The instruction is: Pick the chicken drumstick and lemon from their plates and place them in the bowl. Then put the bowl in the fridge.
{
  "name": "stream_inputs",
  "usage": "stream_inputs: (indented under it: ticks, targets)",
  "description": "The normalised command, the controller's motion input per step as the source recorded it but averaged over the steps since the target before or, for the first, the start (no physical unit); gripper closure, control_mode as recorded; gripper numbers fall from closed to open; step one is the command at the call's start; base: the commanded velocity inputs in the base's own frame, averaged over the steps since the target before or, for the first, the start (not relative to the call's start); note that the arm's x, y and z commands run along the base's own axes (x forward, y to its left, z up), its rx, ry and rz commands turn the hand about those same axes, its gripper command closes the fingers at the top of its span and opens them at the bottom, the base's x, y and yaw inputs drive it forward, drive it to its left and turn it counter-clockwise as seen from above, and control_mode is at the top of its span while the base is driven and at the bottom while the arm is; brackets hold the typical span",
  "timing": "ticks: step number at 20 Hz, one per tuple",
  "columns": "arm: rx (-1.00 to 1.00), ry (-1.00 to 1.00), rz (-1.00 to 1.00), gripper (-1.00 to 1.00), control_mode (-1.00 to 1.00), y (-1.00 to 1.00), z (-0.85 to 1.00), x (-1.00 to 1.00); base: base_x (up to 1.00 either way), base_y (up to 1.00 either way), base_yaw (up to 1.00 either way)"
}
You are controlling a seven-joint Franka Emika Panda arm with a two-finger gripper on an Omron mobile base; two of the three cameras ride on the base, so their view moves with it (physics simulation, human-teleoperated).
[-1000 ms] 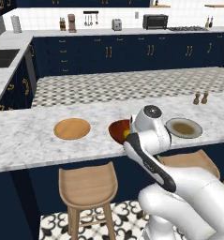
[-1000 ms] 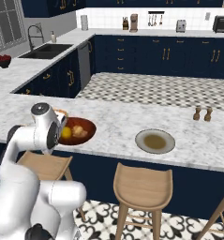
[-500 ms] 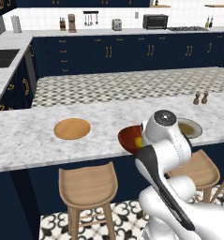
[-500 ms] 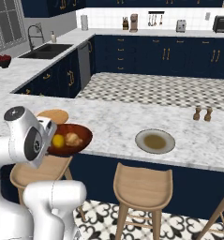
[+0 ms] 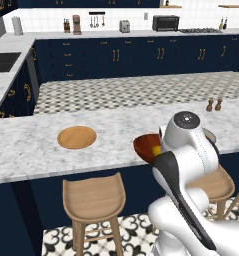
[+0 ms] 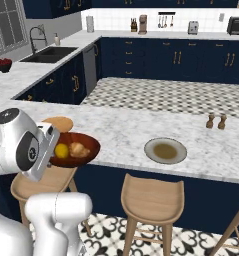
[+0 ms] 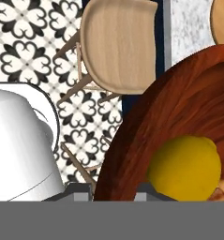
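Countertop (image 6: 121,135) of white marble runs across the right base view; going left to right along it, the tan wooden plate (image 6: 59,123) lies bare around the middle of the counter's depth, then the reddish-brown bowl (image 6: 86,149) hangs out past the edge above a wooden stool (image 6: 46,181), carrying the lemon (image 6: 61,150) and, just beside it, the chicken drumstick (image 6: 80,149); further right the grey-beige plate (image 6: 165,150) sits empty, with the salt and pepper shakers (image 6: 216,121) beyond. In the hand view the gripper (image 7: 113,193) is clamped shut on the bowl's rim, the lemon close to the fingertips. Held by one edge, the bowl could tilt during the trip to the fridge; a quick swing might roll the lemon out, or loosen the grip.
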Motion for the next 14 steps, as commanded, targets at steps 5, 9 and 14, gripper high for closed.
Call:
stream_inputs:
  ticks: [5,9,14]
  targets:
    - [0.0,0.0,0.0,1.0,-1.0,0.0,0.0,0.0,0.0,0.0,0.0]
    - [0.0,0.0,0.0,1.0,1.0,0.0,0.0,0.0,-0.11,0.0,0.0]
    - [0.0,0.0,0.0,1.0,1.0,0.0,0.0,0.0,-0.97,-0.36,-0.08]
